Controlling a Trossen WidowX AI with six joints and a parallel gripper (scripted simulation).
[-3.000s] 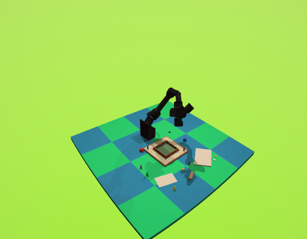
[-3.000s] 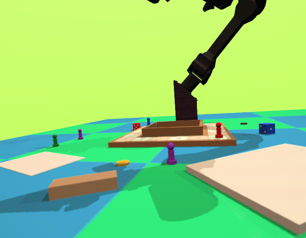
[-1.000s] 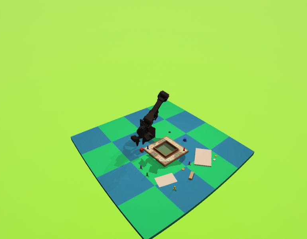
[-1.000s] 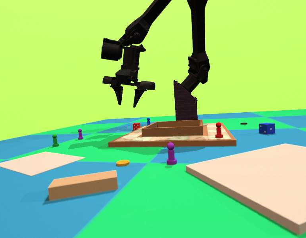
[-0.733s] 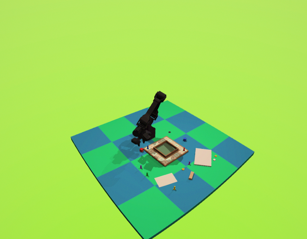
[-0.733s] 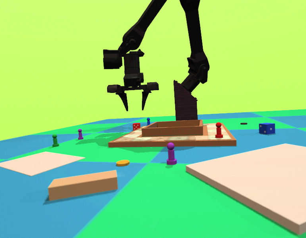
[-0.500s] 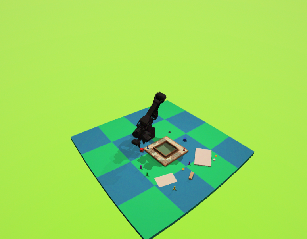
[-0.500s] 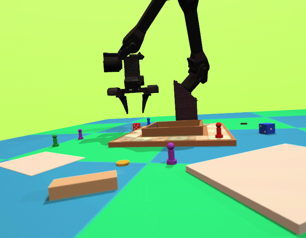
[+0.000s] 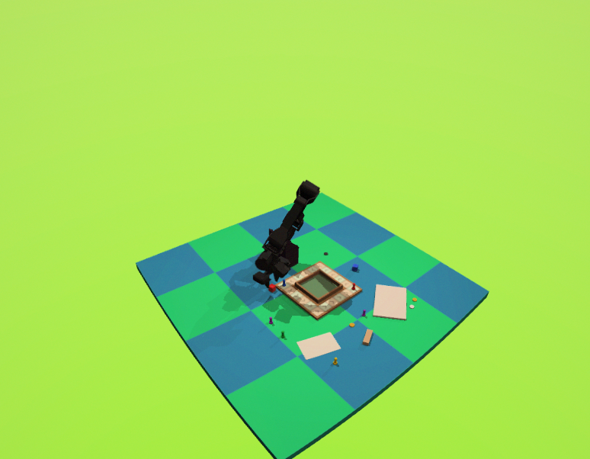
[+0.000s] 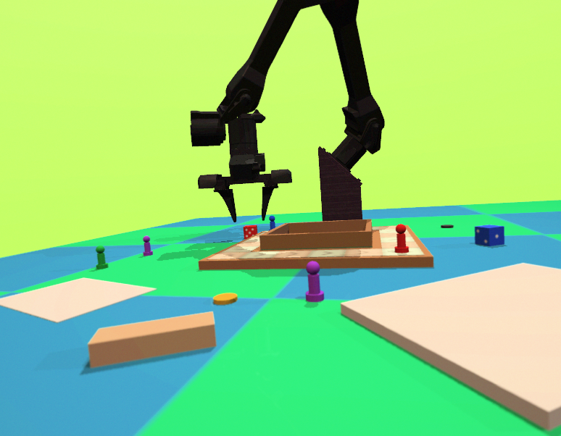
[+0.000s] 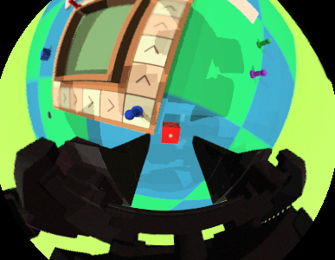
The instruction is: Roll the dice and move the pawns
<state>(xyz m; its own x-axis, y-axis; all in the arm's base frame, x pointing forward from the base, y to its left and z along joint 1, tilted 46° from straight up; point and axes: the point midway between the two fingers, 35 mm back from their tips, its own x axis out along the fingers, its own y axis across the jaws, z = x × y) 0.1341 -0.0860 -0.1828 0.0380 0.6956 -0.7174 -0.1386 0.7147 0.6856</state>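
Observation:
My gripper [image 10: 248, 220] [image 11: 171, 138] is open and empty, pointing down above the red die. The red die [image 9: 272, 287] [image 10: 249, 232] [image 11: 170, 134] lies on the mat just outside a board corner; one pip shows on top in the wrist view. The blue pawn [image 9: 283, 283] [image 10: 272, 222] [image 11: 132, 113] stands on the corner square beside it. The blue die [image 9: 354, 268] [image 10: 489, 235] [image 11: 45, 54] lies on the mat beyond another side. The red pawn [image 9: 354, 286] [image 10: 401, 241] stands on the board near the opposite corner. The tray [image 9: 306, 293] [image 10: 316, 241] in the board's middle is empty.
Purple pawns [image 9: 270, 320] [image 10: 313, 282], a green pawn [image 9: 282, 335] [image 10: 101, 257] and a yellow pawn [image 9: 335, 361] stand around. There are a wooden block [image 9: 367, 337] [image 10: 154, 340], a thick pale slab [image 9: 390, 302], a thin pale sheet [image 9: 319, 345] and several small discs.

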